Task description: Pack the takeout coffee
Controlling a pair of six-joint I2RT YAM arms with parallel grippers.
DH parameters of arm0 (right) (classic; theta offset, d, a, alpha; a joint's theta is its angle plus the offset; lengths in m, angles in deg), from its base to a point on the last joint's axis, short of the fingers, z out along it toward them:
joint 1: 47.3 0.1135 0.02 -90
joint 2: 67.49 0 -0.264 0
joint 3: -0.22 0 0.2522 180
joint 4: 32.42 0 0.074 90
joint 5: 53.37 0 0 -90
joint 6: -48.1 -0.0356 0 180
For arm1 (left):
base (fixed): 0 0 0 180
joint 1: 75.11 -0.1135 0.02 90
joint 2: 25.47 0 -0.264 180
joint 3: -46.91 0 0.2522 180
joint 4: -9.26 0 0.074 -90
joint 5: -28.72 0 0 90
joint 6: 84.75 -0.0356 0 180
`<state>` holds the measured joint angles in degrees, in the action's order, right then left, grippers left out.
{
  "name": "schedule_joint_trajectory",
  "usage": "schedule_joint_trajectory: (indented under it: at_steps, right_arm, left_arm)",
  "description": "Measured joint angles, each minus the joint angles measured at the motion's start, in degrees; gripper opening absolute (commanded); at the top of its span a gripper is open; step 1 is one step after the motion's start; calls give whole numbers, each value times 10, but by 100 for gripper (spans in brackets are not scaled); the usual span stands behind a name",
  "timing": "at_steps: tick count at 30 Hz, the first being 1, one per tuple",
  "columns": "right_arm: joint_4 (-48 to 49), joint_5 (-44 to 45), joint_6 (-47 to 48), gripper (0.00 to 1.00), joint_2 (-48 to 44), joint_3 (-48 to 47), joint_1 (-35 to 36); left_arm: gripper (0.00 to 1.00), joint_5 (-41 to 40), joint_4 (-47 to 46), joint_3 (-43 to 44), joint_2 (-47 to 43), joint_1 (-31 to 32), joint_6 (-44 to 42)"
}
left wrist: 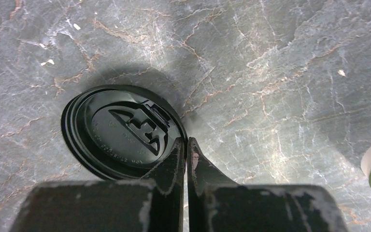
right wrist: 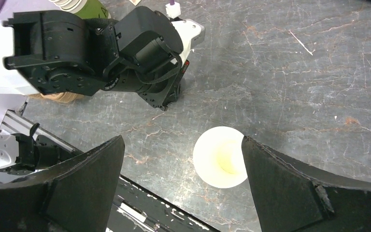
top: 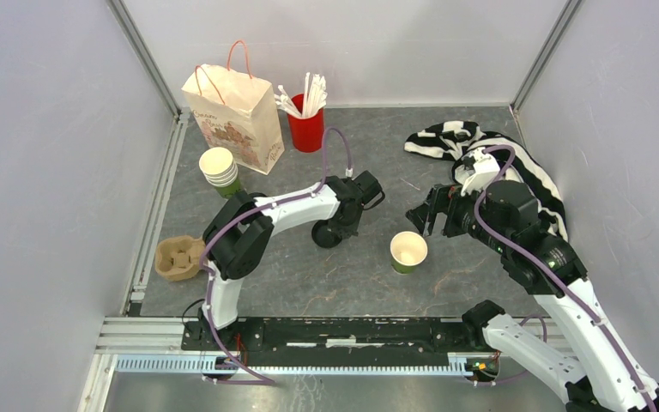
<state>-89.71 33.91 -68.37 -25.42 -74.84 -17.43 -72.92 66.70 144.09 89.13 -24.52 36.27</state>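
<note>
A black plastic lid [left wrist: 121, 133] is tilted up off the grey table, also seen from above as a dark disc [top: 327, 233]. My left gripper [left wrist: 187, 143] is shut on the lid's near-right rim, one finger over the lid and the other outside it. A lone green paper cup [top: 408, 251] with a cream inside stands lidless to the right. My right gripper [right wrist: 182, 140] hangs open high above it, and in its view the cup [right wrist: 220, 162] sits close to the right finger. Takeout coffee with a lid on is out of view.
At the back left stand a printed paper bag [top: 233, 116], a red cup of white sticks [top: 306, 129] and a stack of lidless cups [top: 220, 169]. A brown cardboard cup carrier [top: 178, 257] sits at the left edge. A striped cloth [top: 480, 146] lies back right.
</note>
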Motion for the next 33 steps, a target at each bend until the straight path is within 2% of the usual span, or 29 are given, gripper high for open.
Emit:
schedule_joint_trajectory:
  at_steps: [4,7,11,16,19,22,25,33]
  right_arm:
    - [-1,-1,8,98,4,0,0]
    - [-3,-5,15,98,12,-2,0]
    - [0,-35,16,98,29,-10,0]
    - [64,-122,-25,98,58,-20,0]
    - [141,-183,-74,98,73,-18,0]
    - [249,-249,-140,98,95,-5,0]
    - [312,-284,-181,98,120,-1,0]
    - [361,-304,-212,98,138,-2,0]
  left_arm:
    - [2,3,33,22,-20,-1,0]
    - [2,33,58,51,-73,-7,0]
    - [2,156,30,61,-201,-50,8]
    - [2,347,-144,-19,-383,-175,95]
    - [2,432,-268,-78,-443,-204,166]
    - [2,505,-389,-134,-459,-202,241]
    - [2,542,-467,-170,-458,-202,299]
    - [2,587,-561,-182,-457,-202,366]
